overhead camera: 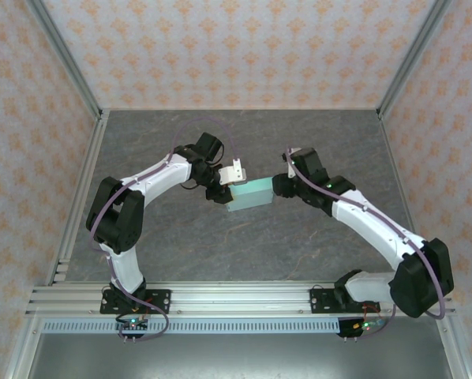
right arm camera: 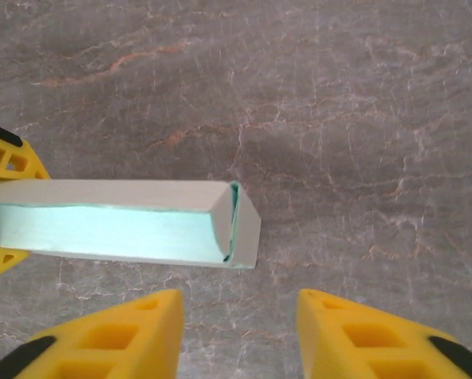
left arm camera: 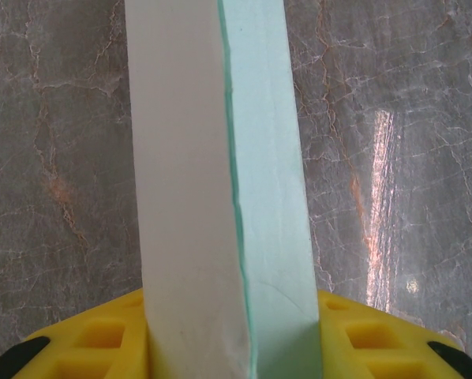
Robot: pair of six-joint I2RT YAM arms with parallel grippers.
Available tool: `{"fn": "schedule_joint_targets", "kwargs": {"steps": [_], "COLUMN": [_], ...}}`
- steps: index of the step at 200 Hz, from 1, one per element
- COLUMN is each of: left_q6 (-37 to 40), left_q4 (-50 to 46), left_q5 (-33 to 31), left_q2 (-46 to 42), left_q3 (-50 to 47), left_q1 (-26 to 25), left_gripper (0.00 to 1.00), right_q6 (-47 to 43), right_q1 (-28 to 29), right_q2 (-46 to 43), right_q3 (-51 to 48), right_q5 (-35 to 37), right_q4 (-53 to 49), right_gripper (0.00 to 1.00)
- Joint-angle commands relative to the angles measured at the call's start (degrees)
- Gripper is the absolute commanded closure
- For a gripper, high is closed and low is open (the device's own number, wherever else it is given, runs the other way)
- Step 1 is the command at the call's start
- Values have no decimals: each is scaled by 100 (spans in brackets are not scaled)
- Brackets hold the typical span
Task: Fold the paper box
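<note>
- Grey, marbled stone-look counter [overhead camera: 299, 245], walled in by panels of pale orange patterned paper [overhead camera: 236, 47]. A ribbed aluminium rail [overhead camera: 244, 300] runs along the near edge under both arm bases.
- White-and-black left arm [overhead camera: 153, 183] bends in from the left and its twin, the right arm [overhead camera: 370, 225], from the right. Their wrists meet around mid-counter.
- Pale mint-green thin card paper box [overhead camera: 252, 195], folded into a small flat rectangular shape, is held between the two wrists at mid-counter. One broad face is mint [left arm camera: 260, 197], the adjoining one off-white. From the right wrist, its end [right arm camera: 236, 225] shows a thin gap along the closing flap. It is lifted off the counter.
- Yellow ribbed left fingers [left arm camera: 102, 343] pinch one end of the paper box, one on each side, touching the card. They also show at the far end of the box [right arm camera: 7, 158].
- Yellow ribbed right fingers [right arm camera: 133, 335] are spread apart with bare counter between them, just short of the box's free end and not touching it.
</note>
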Motion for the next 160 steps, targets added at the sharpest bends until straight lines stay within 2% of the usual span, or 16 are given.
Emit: {"fn": "schedule_joint_targets", "kwargs": {"steps": [1, 23, 54, 102, 160], "left_q6": [-25, -18, -22, -27, -22], "left_q4": [-150, -135, -143, -150, -153], "left_q5": [-393, -408, -411, -434, -443], "left_q2": [75, 72, 74, 83, 92], "left_q3": [67, 63, 67, 76, 75], "left_q1": [36, 37, 36, 38, 36], "left_gripper": [75, 75, 75, 75, 75], "right_q6": [-407, -634, -694, -696, -705], "right_q1": [-91, -99, -110, -110, -128], "right_q2": [244, 536, 784, 1007, 1164], "right_q3": [43, 172, 180, 341, 440], "right_q5": [-559, -545, -385, -386, -418], "right_q4": [65, -16, 149, 341, 458], "right_gripper": [56, 58, 66, 68, 79]}}
